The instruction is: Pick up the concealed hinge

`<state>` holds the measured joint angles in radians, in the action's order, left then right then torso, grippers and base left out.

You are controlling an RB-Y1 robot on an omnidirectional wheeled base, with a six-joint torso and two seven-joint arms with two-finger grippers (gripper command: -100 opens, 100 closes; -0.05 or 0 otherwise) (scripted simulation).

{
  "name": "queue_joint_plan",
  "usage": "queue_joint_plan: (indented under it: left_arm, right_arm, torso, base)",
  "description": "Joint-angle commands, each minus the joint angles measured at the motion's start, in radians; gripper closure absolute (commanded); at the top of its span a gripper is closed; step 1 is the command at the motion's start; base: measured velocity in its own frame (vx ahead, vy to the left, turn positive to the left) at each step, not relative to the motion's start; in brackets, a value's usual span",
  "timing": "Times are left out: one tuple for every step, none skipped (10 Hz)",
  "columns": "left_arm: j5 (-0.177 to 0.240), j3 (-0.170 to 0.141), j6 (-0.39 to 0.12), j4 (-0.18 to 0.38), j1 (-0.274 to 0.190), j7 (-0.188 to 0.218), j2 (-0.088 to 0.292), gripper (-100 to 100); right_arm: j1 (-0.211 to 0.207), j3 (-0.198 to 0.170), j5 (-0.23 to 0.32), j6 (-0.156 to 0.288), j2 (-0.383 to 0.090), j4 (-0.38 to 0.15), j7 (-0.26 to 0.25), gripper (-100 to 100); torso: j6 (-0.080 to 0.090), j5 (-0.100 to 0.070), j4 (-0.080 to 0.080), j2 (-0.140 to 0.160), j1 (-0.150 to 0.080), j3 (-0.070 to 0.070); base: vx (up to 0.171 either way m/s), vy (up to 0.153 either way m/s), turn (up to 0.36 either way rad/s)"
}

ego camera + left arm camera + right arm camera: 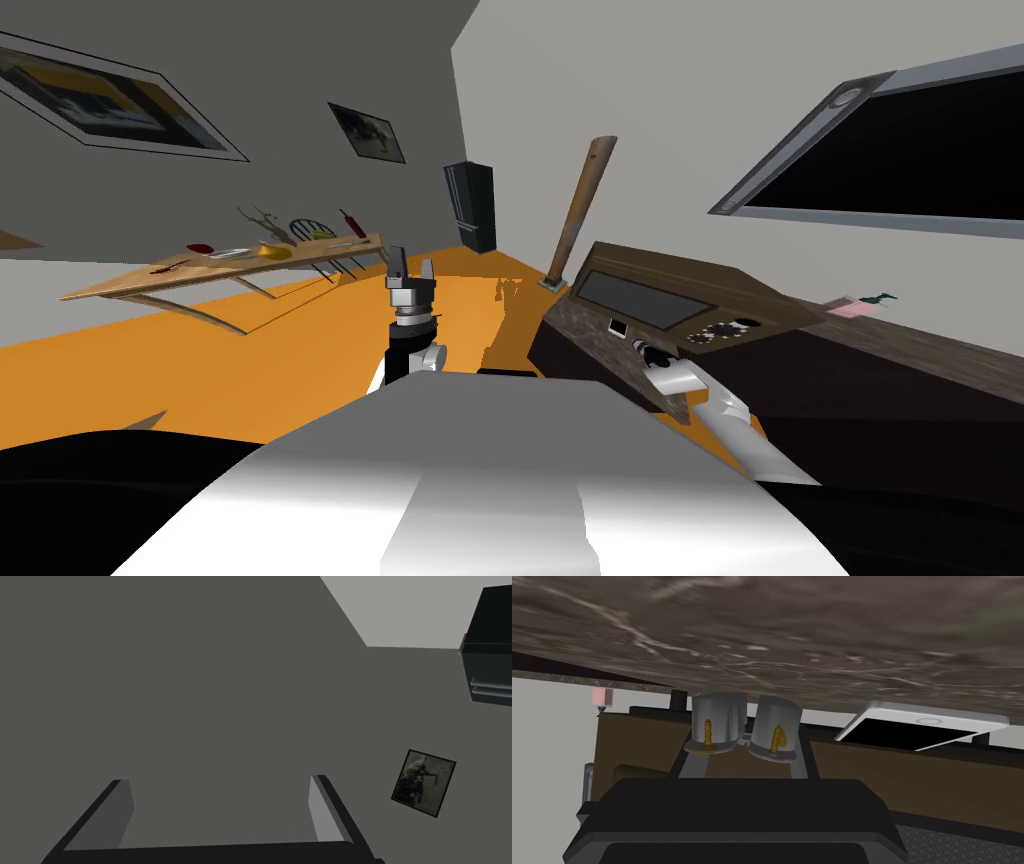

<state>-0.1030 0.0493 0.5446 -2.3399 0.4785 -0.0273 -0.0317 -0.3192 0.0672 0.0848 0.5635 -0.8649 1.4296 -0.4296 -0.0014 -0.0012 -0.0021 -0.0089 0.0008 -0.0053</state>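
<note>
Right end effector (743,747) is narrowed onto the hinge (718,718), fingers pressing its sides at the tips, over the bench (812,636). A phone (912,728) lies just beside. Left end effector (220,801) gapes wide, empty.

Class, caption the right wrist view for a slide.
Right claw shut on grey concealed hinge with gold screws, white phone nearby.

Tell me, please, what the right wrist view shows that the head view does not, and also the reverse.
Right wrist view adds: the right gripper shut on the concealed hinge, which has two grey cups with gold screws. Head view adds: the left gripper, open above the orange floor, a wooden table and a bat. Both share: the marbled counter and the brown box on it.
</note>
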Motion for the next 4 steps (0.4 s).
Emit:
queue_joint_plan:
  left_arm:
    - [0.000, 0.000, 0.000, 0.000, 0.000, 0.000, 0.000, 0]
    - [0.000, 0.000, 0.000, 0.000, 0.000, 0.000, 0.000, 0]
    - [0.000, 0.000, 0.000, 0.000, 0.000, 0.000, 0.000, 0]
    - [0.000, 0.000, 0.000, 0.000, 0.000, 0.000, 0.000, 0]
  right_arm:
    - [-0.022, -0.005, -0.008, -0.005, -0.009, 0.038, -0.006, 100]
    - [-0.034, -0.008, -0.012, -0.010, -0.014, 0.057, -0.009, 100]
    - [-0.026, -0.006, -0.007, -0.010, -0.009, 0.040, -0.006, 100]
    - [-0.027, -0.007, -0.008, -0.012, -0.009, 0.041, -0.007, 0]
  torso:
    - [0.000, 0.000, 0.000, 0.000, 0.000, 0.000]
    - [0.000, 0.000, 0.000, 0.000, 0.000, 0.000]
    - [0.000, 0.000, 0.000, 0.001, -0.001, 0.000]
    - [-0.001, 0.000, 0.000, 0.002, -0.003, 0.001]
  base:
    - [0.093, 0.037, -0.186]
    - [0.085, 0.026, -0.157]
    - [0.034, 0.014, -0.028]
    - [0.006, 0.003, 0.007]
